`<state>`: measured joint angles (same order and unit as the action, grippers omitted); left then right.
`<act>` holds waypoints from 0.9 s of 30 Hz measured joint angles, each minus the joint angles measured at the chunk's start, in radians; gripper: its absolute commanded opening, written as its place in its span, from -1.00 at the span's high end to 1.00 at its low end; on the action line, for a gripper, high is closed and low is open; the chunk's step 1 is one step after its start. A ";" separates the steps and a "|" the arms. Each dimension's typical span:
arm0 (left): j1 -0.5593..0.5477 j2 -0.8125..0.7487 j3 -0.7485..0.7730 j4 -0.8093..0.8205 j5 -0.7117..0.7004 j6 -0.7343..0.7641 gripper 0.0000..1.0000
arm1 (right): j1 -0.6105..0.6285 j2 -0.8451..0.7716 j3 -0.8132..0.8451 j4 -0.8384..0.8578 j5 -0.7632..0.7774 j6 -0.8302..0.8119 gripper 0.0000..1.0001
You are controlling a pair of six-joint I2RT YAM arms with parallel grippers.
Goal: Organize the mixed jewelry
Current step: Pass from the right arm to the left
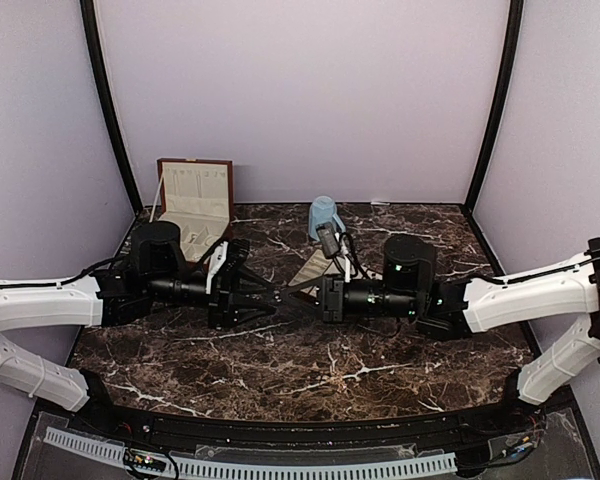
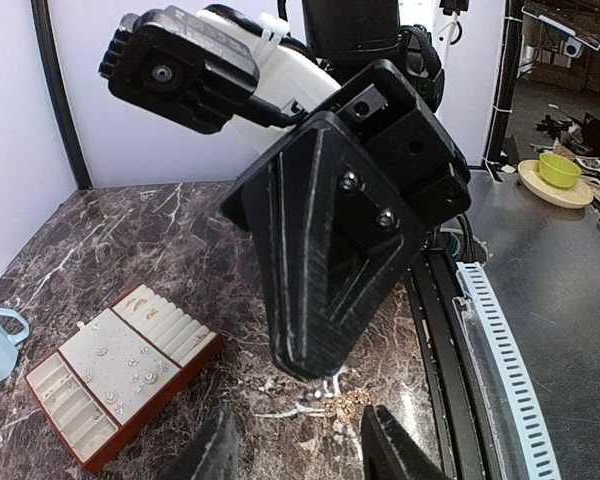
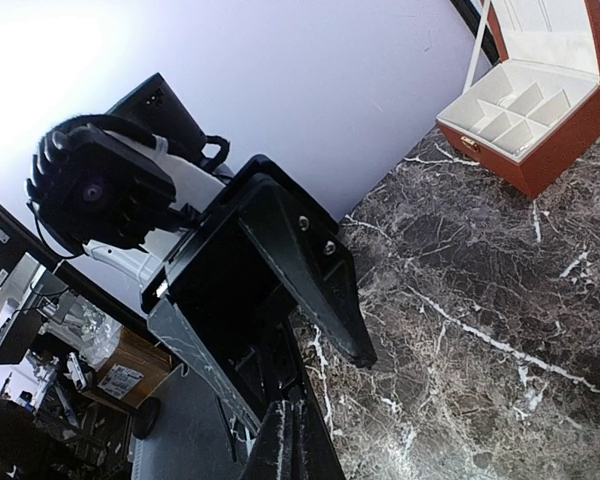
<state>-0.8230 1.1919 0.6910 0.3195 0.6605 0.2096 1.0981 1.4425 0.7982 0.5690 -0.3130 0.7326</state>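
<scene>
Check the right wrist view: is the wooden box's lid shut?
No, the wooden box has its lid raised, leaving the cream compartments inside in plain sight.

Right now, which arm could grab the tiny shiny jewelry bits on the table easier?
Probably left. The left claw has its fingers apart, with the loose tiny silvery jewelry pieces on the tray off to one side. The right claw is shut.

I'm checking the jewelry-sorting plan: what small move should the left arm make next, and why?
Probably close the left end effector gently: its jaws stand apart just at the tip of the shut right end effector, as for a handover. Whether anything is pinched there I cannot tell; bare marble lies below it.
</scene>
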 measured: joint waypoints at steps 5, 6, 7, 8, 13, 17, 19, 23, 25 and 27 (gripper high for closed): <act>0.000 -0.002 0.000 0.000 0.001 -0.002 0.20 | 0.004 0.019 0.011 -0.018 0.001 -0.005 1.00; 0.000 -0.002 0.000 0.000 0.001 -0.003 0.23 | 0.005 0.021 0.013 -0.021 0.002 -0.006 1.00; 0.000 -0.002 0.000 0.000 0.001 -0.003 0.25 | 0.005 0.023 0.015 -0.025 0.003 -0.006 1.00; 0.000 -0.002 0.000 0.000 0.001 -0.003 0.29 | 0.005 0.024 0.019 -0.026 0.004 -0.007 1.00; 0.000 -0.002 0.000 0.000 0.003 -0.003 0.43 | 0.008 0.026 0.024 -0.031 0.007 -0.013 1.00; 0.000 -0.002 0.000 0.000 0.004 -0.003 0.54 | 0.009 0.026 0.024 -0.031 0.015 -0.013 1.00; 0.000 -0.002 0.000 -0.001 0.004 -0.002 0.61 | 0.009 0.026 0.024 -0.031 0.018 -0.013 1.00; 0.000 -0.002 0.000 -0.001 0.004 -0.002 0.59 | 0.009 0.026 0.024 -0.031 0.022 -0.013 1.00; 0.000 -0.001 0.000 -0.001 0.004 -0.002 0.54 | 0.009 0.026 0.024 -0.031 0.022 -0.013 1.00; 0.000 -0.001 0.000 -0.001 0.004 -0.002 0.48 | 0.009 0.026 0.024 -0.031 0.022 -0.013 1.00</act>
<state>-0.8234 1.1908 0.6910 0.3183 0.6647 0.2073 1.1072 1.4681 0.8227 0.5385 -0.2909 0.7197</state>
